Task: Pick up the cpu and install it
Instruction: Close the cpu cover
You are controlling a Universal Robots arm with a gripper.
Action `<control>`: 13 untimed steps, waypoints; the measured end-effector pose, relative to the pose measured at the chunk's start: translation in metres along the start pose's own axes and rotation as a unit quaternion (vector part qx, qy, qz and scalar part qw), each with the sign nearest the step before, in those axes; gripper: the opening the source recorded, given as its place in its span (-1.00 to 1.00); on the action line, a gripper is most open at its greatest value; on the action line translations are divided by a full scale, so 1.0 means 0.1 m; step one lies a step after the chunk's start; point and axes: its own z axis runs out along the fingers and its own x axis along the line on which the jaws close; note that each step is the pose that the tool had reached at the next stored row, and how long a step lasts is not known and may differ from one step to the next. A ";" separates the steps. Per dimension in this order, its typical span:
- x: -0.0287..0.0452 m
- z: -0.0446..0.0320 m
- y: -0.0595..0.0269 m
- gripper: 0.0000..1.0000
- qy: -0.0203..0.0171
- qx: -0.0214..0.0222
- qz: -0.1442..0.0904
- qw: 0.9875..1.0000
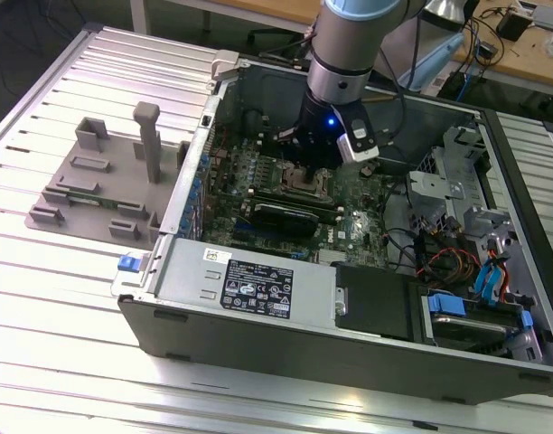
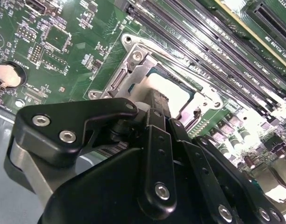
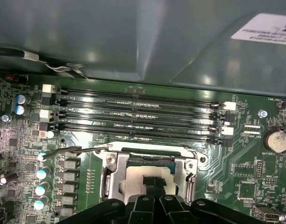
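While computer case [image 1: 258, 339] lies on ribbed table [image 1: 60, 298], cpu [image 3: 135, 181] at socket [image 3: 114, 168], desk [image 1: 538, 59] behind.

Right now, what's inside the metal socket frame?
The cpu shows inside the socket frame, with the gripper over it. The gripper covers part of it; anything beneath is hidden.

Socket frame [image 3: 111, 173] ringing cpu [image 3: 136, 175], memory slots [image 3: 133, 114] just beside, case [image 1: 258, 353] open above

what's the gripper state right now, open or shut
gripper: cannot tell whether open or closed; it is down at the cpu, which lies within the socket frame.
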 end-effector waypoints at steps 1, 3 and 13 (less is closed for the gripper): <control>-0.006 0.000 -0.001 -0.79 0.000 0.000 0.000 1.000; -0.019 0.001 -0.002 -0.79 0.000 0.000 0.000 1.000; -0.096 -0.019 -0.003 -0.79 -0.001 -0.001 0.000 1.000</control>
